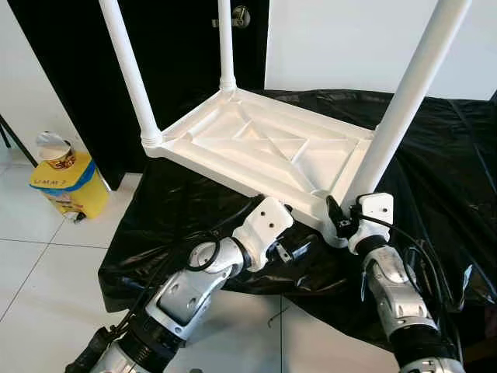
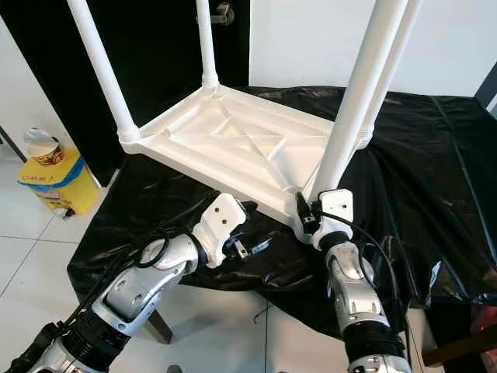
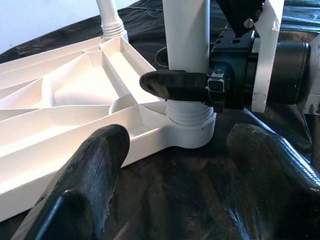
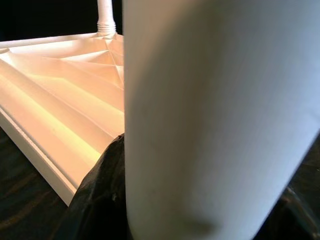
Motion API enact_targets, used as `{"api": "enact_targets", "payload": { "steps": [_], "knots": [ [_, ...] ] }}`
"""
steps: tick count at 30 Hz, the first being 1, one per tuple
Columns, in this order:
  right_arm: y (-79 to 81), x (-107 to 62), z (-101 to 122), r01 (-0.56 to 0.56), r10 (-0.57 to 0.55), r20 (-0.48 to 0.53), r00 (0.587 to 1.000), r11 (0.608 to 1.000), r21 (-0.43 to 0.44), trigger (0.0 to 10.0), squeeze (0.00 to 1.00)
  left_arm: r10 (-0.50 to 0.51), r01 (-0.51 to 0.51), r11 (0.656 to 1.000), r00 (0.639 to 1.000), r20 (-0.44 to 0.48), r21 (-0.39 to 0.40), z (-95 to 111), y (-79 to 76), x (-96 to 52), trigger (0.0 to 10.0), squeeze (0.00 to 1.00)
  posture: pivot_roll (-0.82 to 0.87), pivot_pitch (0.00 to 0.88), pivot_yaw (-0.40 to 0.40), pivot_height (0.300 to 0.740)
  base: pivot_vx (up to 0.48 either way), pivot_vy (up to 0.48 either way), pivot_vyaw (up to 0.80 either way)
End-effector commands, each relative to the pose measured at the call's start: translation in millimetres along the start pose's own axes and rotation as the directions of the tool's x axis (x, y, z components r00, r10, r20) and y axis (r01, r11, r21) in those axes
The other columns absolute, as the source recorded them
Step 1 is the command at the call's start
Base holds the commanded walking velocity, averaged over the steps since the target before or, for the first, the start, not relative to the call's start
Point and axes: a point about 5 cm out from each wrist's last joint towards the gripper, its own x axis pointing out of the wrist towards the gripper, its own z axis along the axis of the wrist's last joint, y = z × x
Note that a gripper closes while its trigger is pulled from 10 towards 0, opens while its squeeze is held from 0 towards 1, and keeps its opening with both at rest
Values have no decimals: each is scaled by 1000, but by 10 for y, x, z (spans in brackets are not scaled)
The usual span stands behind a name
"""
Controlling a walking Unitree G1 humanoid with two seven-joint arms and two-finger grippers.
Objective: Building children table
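Nearest us, the left pincer [image 1: 299,250] hovers over the black sheet [image 1: 194,225], fingers spread wide and empty, just beside the near edge of the upturned white table [image 1: 264,148]. Right pincer [image 1: 335,217] is clamped on the near right leg [image 1: 404,101], low by its threaded socket. Three more legs stand upright. Far left on the floor, a yellow bin [image 1: 70,185].
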Motion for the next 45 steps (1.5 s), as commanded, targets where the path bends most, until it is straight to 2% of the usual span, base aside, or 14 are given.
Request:
{"api": "enact_targets", "payload": {
  "steps": [1, 2, 6, 11, 21, 22, 23, 28, 40, 41, 42, 43, 44, 45],
  "knots": [
    [-41, -105, -235, 70, -71, -125, 990, 997, -13, 10000, 0, -110, 110, 994, 994, -8, 12, -21, -59, 8, 10000, 0, -1, 0, -54, 740, 0, 0, 0],
    [-11, -111, -242, 149, -149, -131, 980, 989, -4, 10000, 0, -111, 111, 994, 994, -5, 11, -20, -69, 13, 10000, 0, 0, 0, -61, 740, 0, 0, 0],
    [67, -116, -232, 236, -232, -136, 963, 972, 13, 10000, 0, -112, 112, 994, 994, -2, 5, -24, -91, 15, 10000, 0, -1, 0, -63, 740, 0, 0, 0],
    [124, -116, -196, 239, -234, -124, 964, 971, 28, 10000, 0, -113, 113, 994, 994, 0, 1, -29, -109, 16, 10000, 0, -1, 0, -63, 740, 0, 0, 0],
    [127, -120, -158, 260, -256, -113, 960, 965, 27, 10000, 0, -98, 98, 995, 995, -4, -7, -47, -88, -8, 10000, 0, -1, 0, -59, 740, 0, 0, 0],
    [119, -121, -143, 266, -262, -106, 959, 964, 22, 10000, 133, -98, 98, 995, 995, -4, -8, -48, -90, -12, 10000, 0, 1, 0, -58, 740, 0, 0, 0],
    [110, -128, -126, 273, -271, -99, 958, 962, 16, 10000, 1000, -98, 98, 995, 995, -4, -9, -47, -93, -15, 10000, 0, 1, 0, -58, 740, 0, 0, 0],
    [83, -145, -95, 273, -271, -80, 959, 962, 11, 10000, 1000, -99, 99, 995, 995, -5, -9, -49, -96, -21, 10000, 0, 0, 0, -56, 740, 0, 0, 0],
    [-39, -225, -37, 137, -137, -15, 990, 991, -11, 10000, 1000, -103, 103, 995, 995, -6, -10, -48, -107, -24, 10000, 0, -4, 0, -52, 740, 0, 0, 0],
    [-66, -224, -23, 75, -75, -6, 997, 997, -15, 10000, 294, -103, 103, 995, 995, -9, -9, -52, -106, -28, 10000, 0, -5, 0, -46, 740, 0, 0, 0],
    [-102, -216, -3, 17, -17, 1, 1000, 1000, -25, 10000, 0, -105, 105, 994, 994, -11, -8, -54, -105, -33, 10000, 0, -6, 0, -41, 740, 0, 0, 0],
    [-131, -194, 15, -49, 49, 0, 999, 998, -30, 10000, 0, -106, 106, 994, 994, -12, -7, -54, -100, -35, 10000, 0, -5, 0, -37, 740, 0, 0, 0],
    [-131, -194, 15, -49, 49, 0, 999, 998, -30, 10000, 0, -106, 106, 994, 994, -12, -7, -54, -100, -35, 10000, 0, -5, 0, -37, 740, 0, 0, 0],
    [-170, -158, 44, -137, 137, -3, 991, 990, -41, 10000, 0, -108, 108, 994, 994, -14, -4, -49, -88, -38, 10000, 0, -4, 0, -31, 740, 0, 0, 0]
  ]
}}
